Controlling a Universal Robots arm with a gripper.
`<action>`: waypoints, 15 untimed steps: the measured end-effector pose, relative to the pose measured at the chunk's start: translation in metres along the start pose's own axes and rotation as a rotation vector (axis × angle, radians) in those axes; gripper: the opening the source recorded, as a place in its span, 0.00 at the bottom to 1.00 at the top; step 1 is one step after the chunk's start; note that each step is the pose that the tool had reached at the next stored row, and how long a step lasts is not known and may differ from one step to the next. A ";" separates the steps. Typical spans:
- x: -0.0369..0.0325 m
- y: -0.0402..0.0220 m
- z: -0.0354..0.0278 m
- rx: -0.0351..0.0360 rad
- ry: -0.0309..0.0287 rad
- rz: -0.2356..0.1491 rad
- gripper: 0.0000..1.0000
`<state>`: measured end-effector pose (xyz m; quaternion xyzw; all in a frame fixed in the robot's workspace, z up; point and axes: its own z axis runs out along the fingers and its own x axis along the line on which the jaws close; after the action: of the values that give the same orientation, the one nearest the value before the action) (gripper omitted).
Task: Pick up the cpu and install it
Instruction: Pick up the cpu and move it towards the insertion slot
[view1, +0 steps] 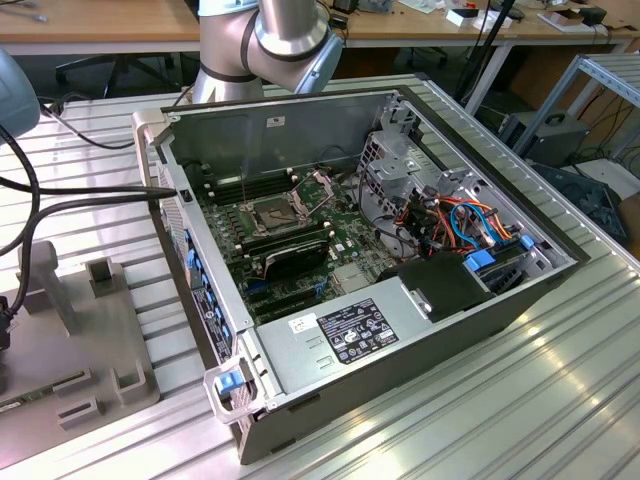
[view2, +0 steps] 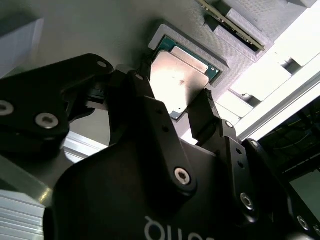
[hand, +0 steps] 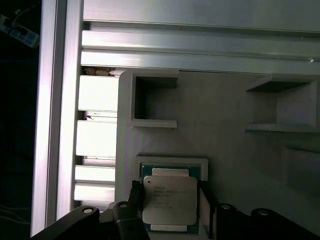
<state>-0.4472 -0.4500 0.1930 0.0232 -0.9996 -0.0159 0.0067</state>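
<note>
In the exterior view the grey tray (view1: 110, 330) lies on the slatted metal table (view1: 500, 400) at the exterior view's left. Just beside the tray, toward the exterior view's right, stands the open computer case (view1: 290, 130); on the board inside it sits the square socket (view1: 270, 212), its metal frame swung up and well apart from the tray. The arm (view1: 270, 35) rises behind the case, on the side away from the tray. In both wrist views the cpu (hand: 169, 200) (view2: 177, 80) lies flat, silver top up, in a shallow square recess (hand: 172, 161) of the tray; the gripper (hand: 171, 192) (view2: 172, 87) hangs right over that recess; its two black fingers (hand: 136, 205) (view2: 200, 112) lie against opposite edges of the cpu, clamped on it, with the cpu seated in the tray.
</note>
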 end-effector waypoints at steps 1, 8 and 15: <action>0.0000 0.0000 -0.0002 0.0000 0.0000 0.000 0.54; 0.0003 0.0007 -0.0218 0.0000 0.0000 0.000 0.54; 0.0006 0.0015 -0.0481 0.0000 0.0001 0.000 0.54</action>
<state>-0.4473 -0.4500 0.2411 0.0232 -0.9996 -0.0159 0.0067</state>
